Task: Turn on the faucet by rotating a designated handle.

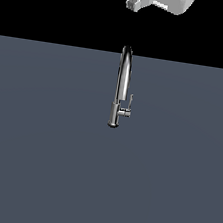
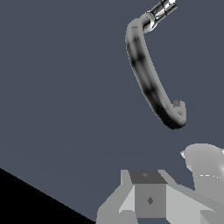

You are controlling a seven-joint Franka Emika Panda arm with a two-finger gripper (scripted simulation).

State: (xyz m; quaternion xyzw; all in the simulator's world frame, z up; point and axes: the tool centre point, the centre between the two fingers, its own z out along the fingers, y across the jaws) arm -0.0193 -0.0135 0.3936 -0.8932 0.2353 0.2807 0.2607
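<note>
The chrome faucet (image 1: 120, 87) stands upright on the grey surface, its arched spout rising to the surface's far edge. The handle (image 1: 129, 106) is a thin lever pointing up from a short stub on the exterior view's right of the lower body. My gripper (image 1: 136, 2) hangs high above the faucet at the top edge, partly cut off, touching nothing. In the wrist view the curved spout (image 2: 148, 78) is seen from above, with the faucet's lower body (image 2: 162, 11) at the picture's edge. Grey gripper parts (image 2: 148, 197) show close to the camera; the finger gap is not clear.
A flat dark grey surface (image 1: 42, 148) spreads around the faucet on all sides. Beyond its far edge there is only black background. Part of the white arm (image 1: 173, 0) shows at the top of the exterior view.
</note>
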